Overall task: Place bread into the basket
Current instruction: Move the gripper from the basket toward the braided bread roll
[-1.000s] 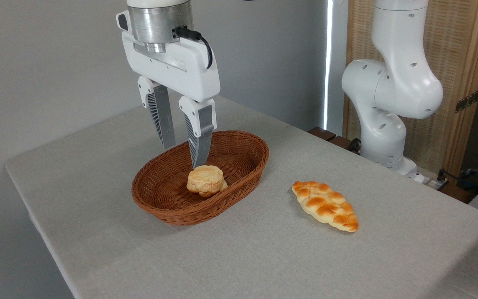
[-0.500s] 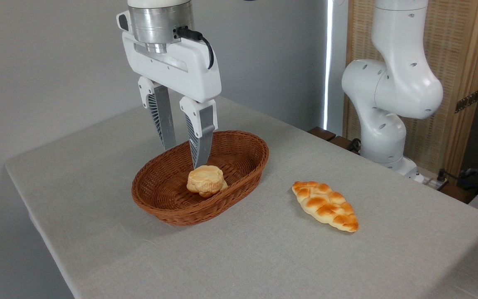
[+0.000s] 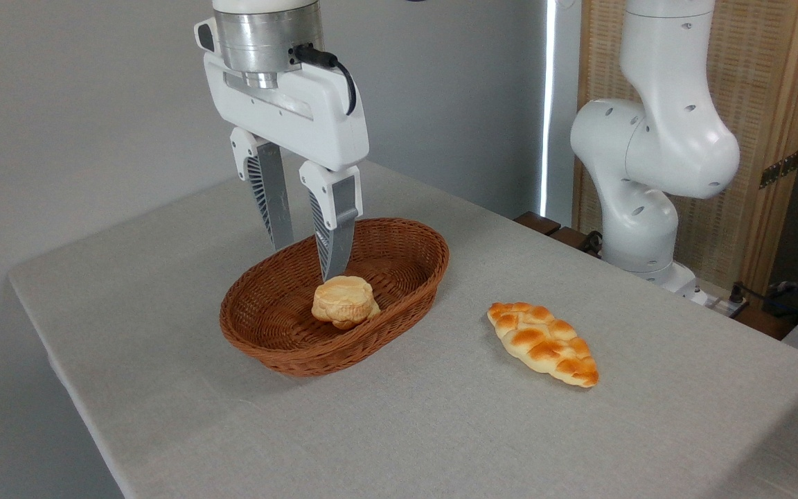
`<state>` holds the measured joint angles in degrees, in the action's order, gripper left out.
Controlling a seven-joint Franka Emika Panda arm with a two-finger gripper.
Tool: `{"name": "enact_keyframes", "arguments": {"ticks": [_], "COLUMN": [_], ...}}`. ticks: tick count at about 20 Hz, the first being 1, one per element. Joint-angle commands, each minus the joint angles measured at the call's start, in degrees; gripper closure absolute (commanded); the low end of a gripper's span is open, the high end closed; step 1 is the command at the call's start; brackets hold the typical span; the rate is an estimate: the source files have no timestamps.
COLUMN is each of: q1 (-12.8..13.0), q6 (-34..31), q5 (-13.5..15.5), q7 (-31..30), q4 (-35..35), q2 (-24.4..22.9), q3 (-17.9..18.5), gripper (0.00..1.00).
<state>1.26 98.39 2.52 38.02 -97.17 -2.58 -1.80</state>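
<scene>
Lying flat: golden braided bread [image 3: 543, 343].

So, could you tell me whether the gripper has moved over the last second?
No: the gripper has stayed still, judged against the basket rim; its fingers are open above the bun.

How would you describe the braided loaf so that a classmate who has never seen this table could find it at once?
Start at the wicker basket near the middle of the grey table. Look right of it: the bread lies alone on the cloth. Unlike the pale round bun inside the basket, it is long, plaited and golden-orange.
</scene>
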Motion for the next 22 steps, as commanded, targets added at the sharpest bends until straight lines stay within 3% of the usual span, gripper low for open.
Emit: {"name": "enact_keyframes", "arguments": {"ticks": [1,4,8,18,19,22], "q1": [0.5,0.8,1.0,6.7,8.1,8.5], "q6": [-1.4,-1.4,-0.3,1.8,1.9,1.5], "q5": [-0.1,-0.1,-0.1,-0.8,-0.9,-1.5], "q7": [0.8,2.0,9.5,11.1,12.4,19.4], "q4": [0.0,-1.0,-8.1,-16.0,-17.9,-20.4], "q2": [-0.3,-0.6,-6.2,-10.9,-12.3,-14.4], "q3": [0.2,-0.5,-1.2,-0.8,-0.1,2.2], "gripper": [0.0,0.0,0.0,0.0,0.0,0.0]}}
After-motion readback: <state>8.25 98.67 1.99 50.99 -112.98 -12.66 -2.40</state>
